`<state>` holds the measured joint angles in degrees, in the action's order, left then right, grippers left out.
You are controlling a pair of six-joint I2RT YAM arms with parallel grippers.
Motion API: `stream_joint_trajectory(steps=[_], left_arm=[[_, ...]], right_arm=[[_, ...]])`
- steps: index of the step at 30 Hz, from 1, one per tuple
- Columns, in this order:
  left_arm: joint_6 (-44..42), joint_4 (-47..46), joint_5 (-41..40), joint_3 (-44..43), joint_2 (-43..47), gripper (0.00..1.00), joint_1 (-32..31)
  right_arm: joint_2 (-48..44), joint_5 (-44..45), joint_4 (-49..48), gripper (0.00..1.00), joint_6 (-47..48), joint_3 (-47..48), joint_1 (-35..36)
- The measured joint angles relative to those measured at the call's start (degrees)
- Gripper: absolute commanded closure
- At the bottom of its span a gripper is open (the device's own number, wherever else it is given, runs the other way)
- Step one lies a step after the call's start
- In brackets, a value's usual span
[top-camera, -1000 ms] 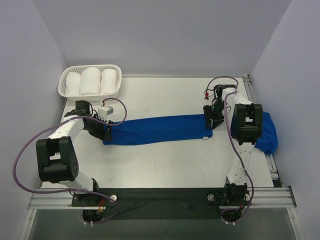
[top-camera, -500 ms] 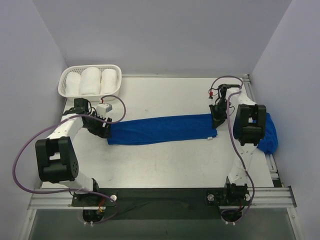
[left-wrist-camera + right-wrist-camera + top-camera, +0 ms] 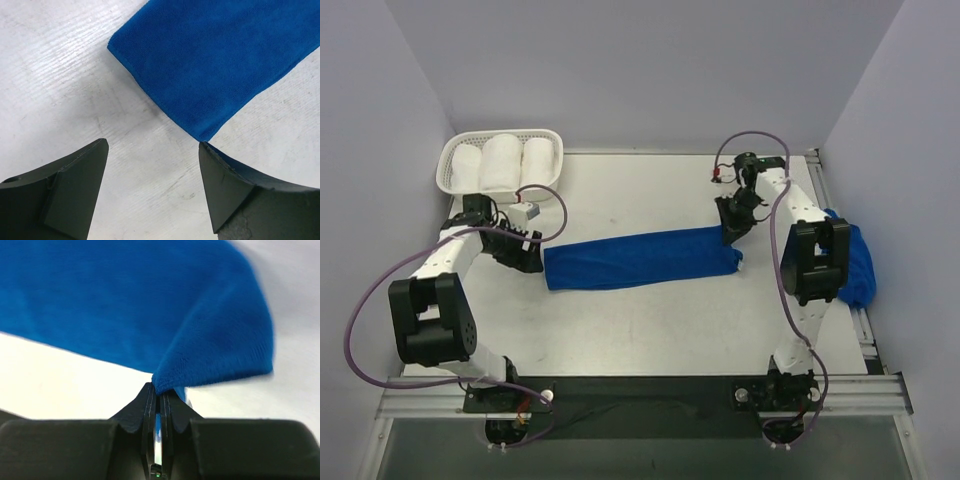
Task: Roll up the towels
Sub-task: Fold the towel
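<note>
One towel (image 3: 640, 258) end inside right tool (image 3: 155, 391), other near left tool (image 3: 152, 145)

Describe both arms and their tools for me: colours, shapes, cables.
Both arms match: the left arm and right arm have white links joined by boxy black motor housings. A thin purple cable loops loosely along each. The left tool has dark, matte, wedge-shaped fingers; the right tool has black fingers tapering to thin tips. I see no markings.

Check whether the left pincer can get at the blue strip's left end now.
Probably yes. The left pincer stands open right by an end corner of the blue strip, with only bare table in the gap. The right pincer pinches the other end, well clear.
</note>
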<state>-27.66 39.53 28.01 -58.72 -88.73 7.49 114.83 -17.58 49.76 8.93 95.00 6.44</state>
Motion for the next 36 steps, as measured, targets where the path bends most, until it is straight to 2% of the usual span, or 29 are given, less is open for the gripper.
stream_joint_trajectory(steps=[4,6,11,22,36], left_arm=[[0.7,0.0,1.0,-0.6,0.0,0.04,0.3],[1.1,0.0,1.5,-0.6,0.0,0.03,0.4],[1.8,0.0,2.4,-0.6,0.0,0.03,0.6],[2.6,0.1,3.1,-0.6,-0.7,0.03,0.9],[2.6,0.0,3.1,-0.6,-2.1,0.03,2.1]], right_arm=[[0.1,-3.5,0.4,1.00,-0.9,0.3,5.4],[0.4,-5.4,0.8,1.00,-1.7,1.7,7.3],[3.8,-8.9,0.7,1.00,-3.6,7.3,11.0],[13.1,-10.4,0.7,1.00,-6.5,14.2,18.8],[16.5,-11.6,0.8,1.00,-8.3,17.9,20.0]])
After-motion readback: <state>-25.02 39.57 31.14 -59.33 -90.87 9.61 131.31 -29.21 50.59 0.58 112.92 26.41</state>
